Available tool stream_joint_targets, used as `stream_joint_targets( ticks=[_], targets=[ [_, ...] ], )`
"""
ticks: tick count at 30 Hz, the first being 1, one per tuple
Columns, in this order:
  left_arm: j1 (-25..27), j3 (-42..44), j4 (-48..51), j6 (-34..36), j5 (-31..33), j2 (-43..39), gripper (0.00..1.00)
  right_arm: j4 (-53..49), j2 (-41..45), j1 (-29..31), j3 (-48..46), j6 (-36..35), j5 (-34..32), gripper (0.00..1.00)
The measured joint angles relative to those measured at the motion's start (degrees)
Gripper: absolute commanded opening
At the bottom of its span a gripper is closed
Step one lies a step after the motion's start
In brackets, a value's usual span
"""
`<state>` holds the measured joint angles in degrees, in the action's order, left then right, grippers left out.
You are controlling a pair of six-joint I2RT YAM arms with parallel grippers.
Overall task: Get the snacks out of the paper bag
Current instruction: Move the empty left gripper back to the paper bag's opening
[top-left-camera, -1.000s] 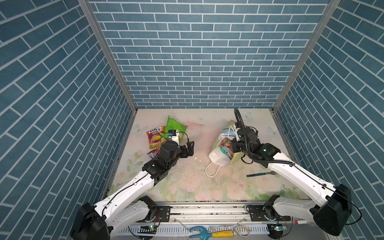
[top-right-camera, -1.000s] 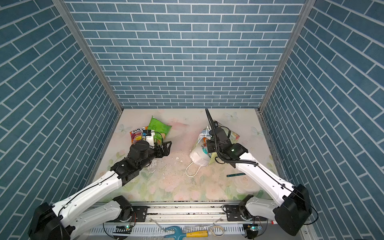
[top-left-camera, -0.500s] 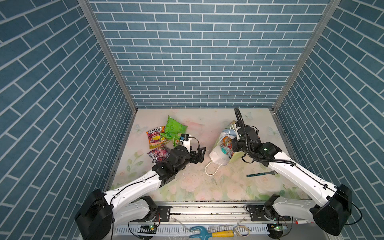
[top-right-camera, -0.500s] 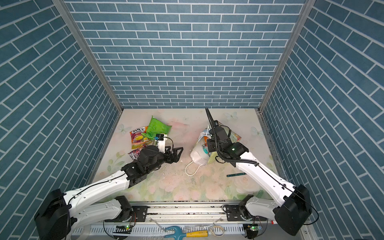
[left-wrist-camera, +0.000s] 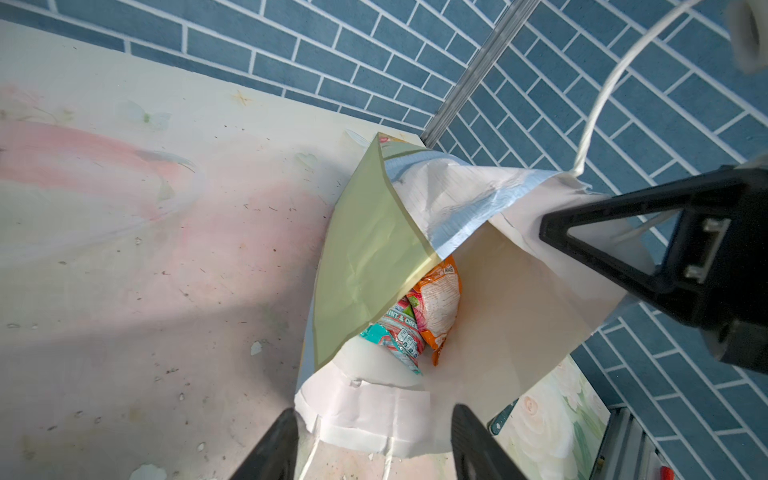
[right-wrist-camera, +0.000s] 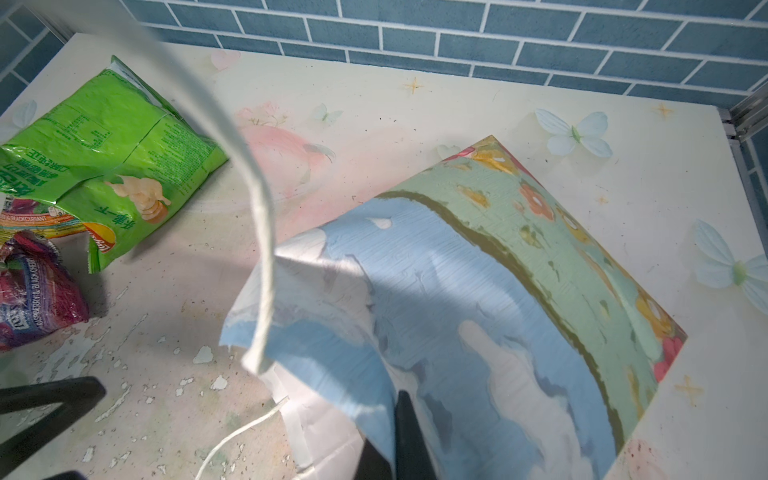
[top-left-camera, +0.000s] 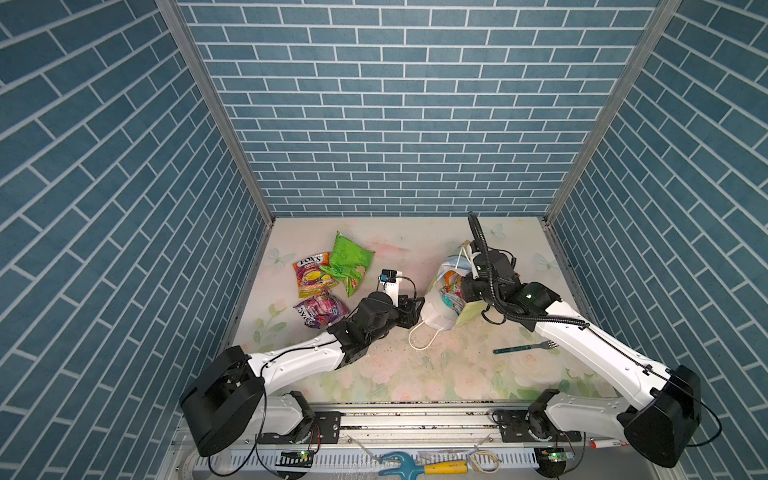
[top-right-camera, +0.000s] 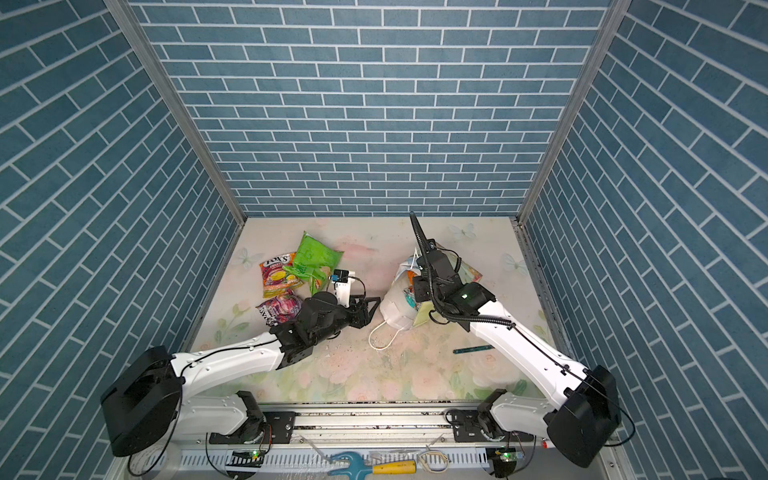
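**Paper bag** (top-left-camera: pixel 436 309) (top-right-camera: pixel 395 309): lies tipped on its side right of the table's middle. Its white-lined mouth faces the left arm. It has a sky-and-cloud print with a flowered band near its base (right-wrist-camera: pixel 478 291) and a pale yellow side panel folded inward. One cord handle (top-left-camera: pixel 424 338) trails loose on the table in front of it.

**Snacks inside the bag:** the left wrist view shows an orange packet (left-wrist-camera: pixel 440 299) and a striped teal-and-red packet (left-wrist-camera: pixel 399 332) deep inside, touching each other. Anything further in is hidden by the folded panel.

**Snacks on the table, far left, well apart from the bag:**
- Green chip bag (top-left-camera: pixel 347 259) (top-right-camera: pixel 313 259).
- Red-and-yellow candy packet (top-left-camera: pixel 309 276) (top-right-camera: pixel 276 276), partly under the chip bag's edge.
- Purple candy packet (top-left-camera: pixel 322 309) (top-right-camera: pixel 280 309), just in front of those two and next to the left arm.

**Left gripper** (top-left-camera: pixel 415 309) (left-wrist-camera: pixel 374 415): sits at the bag's mouth and points into it. The jaws stand moderately apart with the bag's lower lip between them. It grips nothing, and whether it touches the paper cannot be told.

**Right gripper** (top-left-camera: pixel 467 291) (right-wrist-camera: pixel 401 411): pinched tight on the bag's upper wall, lifting it so the mouth gapes.

**Fork** (top-left-camera: pixel 523 348) (top-right-camera: pixel 473 349): teal handle, lying flat on the table (top-left-camera: pixel 415 241) in front of the bag, beside the right arm.
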<state>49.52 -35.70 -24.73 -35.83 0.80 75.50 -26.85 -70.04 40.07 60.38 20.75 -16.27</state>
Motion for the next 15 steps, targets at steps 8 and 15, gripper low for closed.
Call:
stream_joint_targets(
  ticks=[8, 15],
  targets=[
    [1.0, -3.0, -6.1, -0.6, -1.6, 8.2, 0.52, 0.4, -0.2, 0.0, 0.0, 0.8, 0.3, 0.0],
    [1.0, -6.1, -9.8, -1.0, -4.4, 13.3, 0.52, 1.0, -0.1, 0.0, 0.0, 2.3, 1.1, 0.0]
  ],
)
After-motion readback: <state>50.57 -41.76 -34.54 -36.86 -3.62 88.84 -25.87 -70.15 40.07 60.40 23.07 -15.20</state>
